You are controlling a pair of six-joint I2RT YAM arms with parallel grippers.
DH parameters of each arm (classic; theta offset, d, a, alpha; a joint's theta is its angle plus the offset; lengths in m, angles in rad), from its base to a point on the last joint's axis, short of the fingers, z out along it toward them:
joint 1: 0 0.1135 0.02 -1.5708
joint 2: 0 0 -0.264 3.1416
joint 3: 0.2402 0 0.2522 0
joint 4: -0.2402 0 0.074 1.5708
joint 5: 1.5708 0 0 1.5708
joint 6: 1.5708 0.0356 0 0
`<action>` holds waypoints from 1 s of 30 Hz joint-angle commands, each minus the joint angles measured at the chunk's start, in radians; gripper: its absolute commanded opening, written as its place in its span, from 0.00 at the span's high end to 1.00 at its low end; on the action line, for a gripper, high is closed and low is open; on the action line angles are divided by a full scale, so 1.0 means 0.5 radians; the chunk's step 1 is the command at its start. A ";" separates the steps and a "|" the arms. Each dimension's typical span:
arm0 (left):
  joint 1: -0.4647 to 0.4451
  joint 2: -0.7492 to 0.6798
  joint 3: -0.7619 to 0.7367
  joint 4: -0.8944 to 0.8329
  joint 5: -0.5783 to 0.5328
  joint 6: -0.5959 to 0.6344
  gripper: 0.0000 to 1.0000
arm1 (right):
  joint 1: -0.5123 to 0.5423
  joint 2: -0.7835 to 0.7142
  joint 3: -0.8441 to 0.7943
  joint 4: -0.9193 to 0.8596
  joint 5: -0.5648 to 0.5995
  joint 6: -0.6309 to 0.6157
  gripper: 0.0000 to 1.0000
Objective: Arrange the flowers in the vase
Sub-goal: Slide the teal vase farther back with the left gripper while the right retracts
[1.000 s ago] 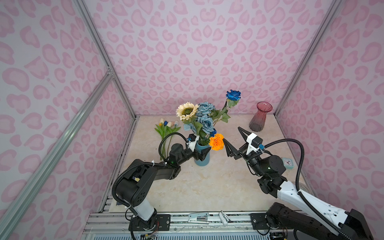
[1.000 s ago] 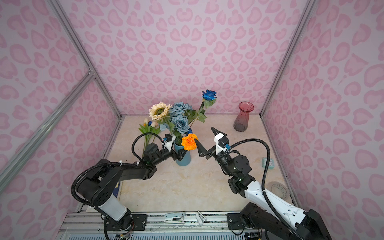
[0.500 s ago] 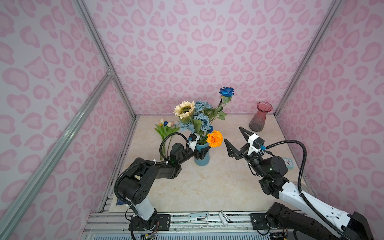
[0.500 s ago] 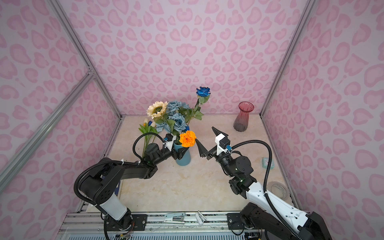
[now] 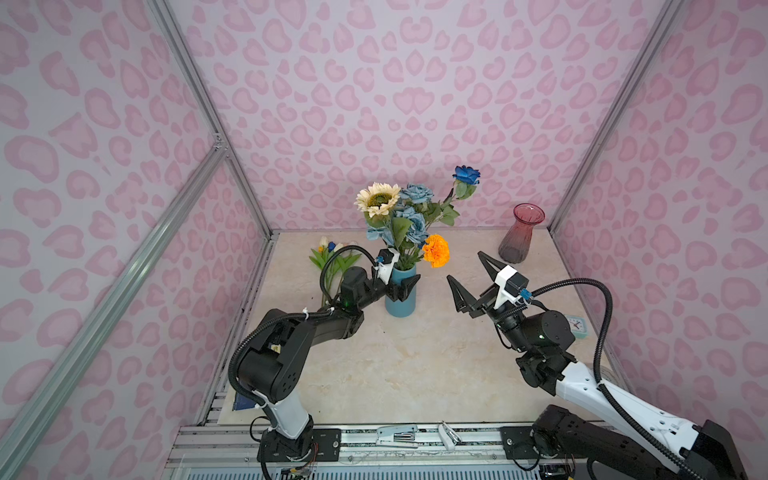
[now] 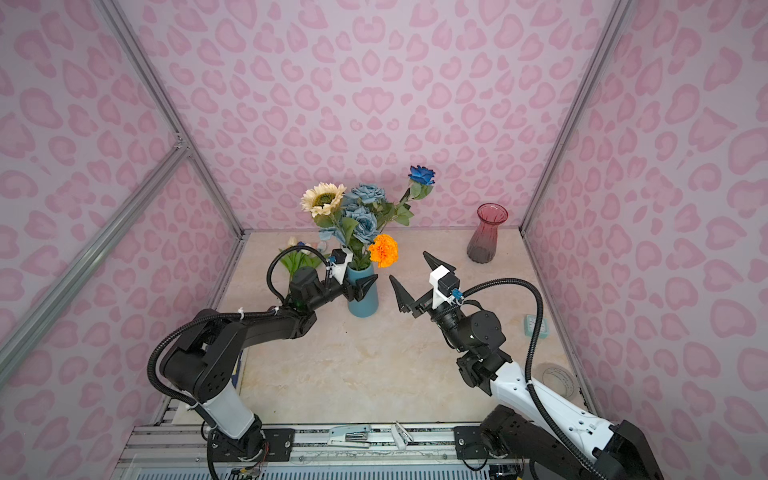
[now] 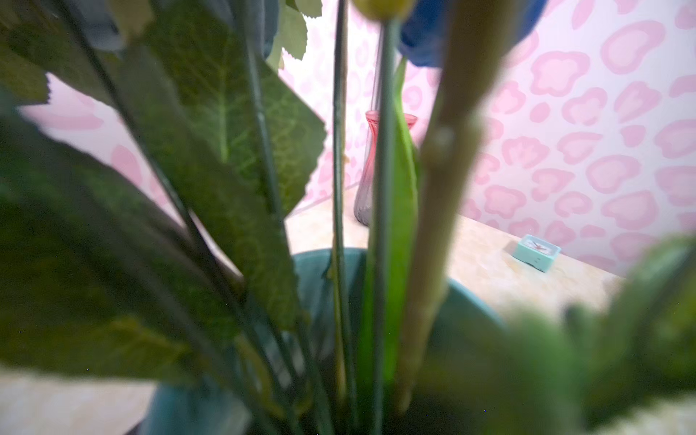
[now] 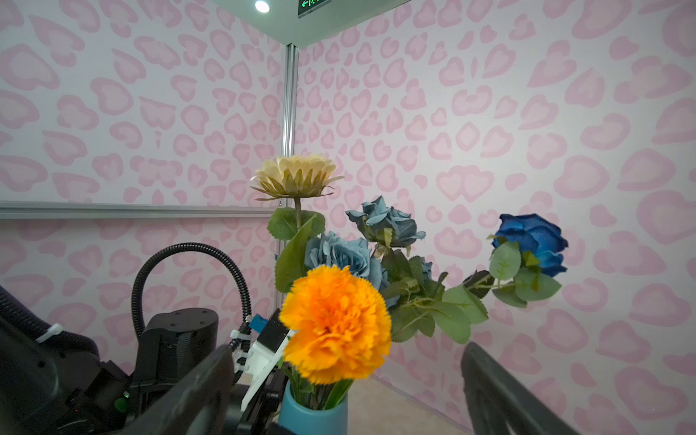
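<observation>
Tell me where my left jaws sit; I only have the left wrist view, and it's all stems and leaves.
Observer: The left gripper straddles the blue vase around its middle, one jaw in front of it.
Operator: Is the right arm in my way?
Observer: No. The right gripper hangs open and empty, apart from the vase, facing the orange marigold.
Operator: Anything left to put in?
Observer: The tulips lie on the table, left of the vase, beyond the left arm.
</observation>
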 commanded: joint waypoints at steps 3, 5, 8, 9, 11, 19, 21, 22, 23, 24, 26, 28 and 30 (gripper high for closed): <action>0.109 0.261 0.450 0.317 0.170 0.034 0.32 | -0.010 -0.021 -0.017 0.058 -0.009 -0.032 0.07; 0.147 0.393 0.649 0.311 0.190 0.043 0.32 | -0.013 -0.034 -0.021 0.045 -0.007 -0.038 0.07; 0.210 0.618 0.994 0.272 0.228 0.054 0.31 | -0.016 -0.070 -0.023 0.006 -0.002 -0.057 0.07; 0.232 0.689 1.101 0.246 0.236 0.055 0.31 | -0.018 -0.081 -0.022 -0.006 0.001 -0.065 0.07; 0.273 0.862 1.317 0.204 0.244 0.063 0.31 | -0.015 -0.115 -0.021 -0.046 0.005 -0.081 0.07; 0.373 1.366 1.969 -0.053 0.257 0.110 0.29 | -0.016 -0.212 -0.017 -0.148 0.028 -0.122 0.08; 0.373 1.437 2.046 -0.135 0.255 0.164 0.29 | -0.017 -0.229 -0.015 -0.165 0.028 -0.126 0.08; 0.376 1.464 2.070 -0.161 0.252 0.192 0.29 | -0.017 -0.237 -0.015 -0.173 0.031 -0.126 0.08; 0.378 1.483 2.080 -0.167 0.244 0.214 0.29 | -0.019 -0.242 -0.013 -0.185 0.036 -0.130 0.08; 0.381 1.495 2.086 -0.172 0.234 0.222 0.29 | -0.016 -0.251 -0.011 -0.198 0.038 -0.134 0.08; 0.393 1.528 2.119 -0.182 0.230 0.216 0.29 | -0.017 -0.263 -0.014 -0.205 0.045 -0.137 0.08; 0.403 1.559 2.142 -0.168 0.222 0.174 0.29 | -0.016 -0.271 -0.022 -0.202 0.053 -0.136 0.08; 0.410 1.584 2.168 -0.160 0.225 0.147 0.29 | -0.018 -0.267 -0.026 -0.196 0.057 -0.134 0.08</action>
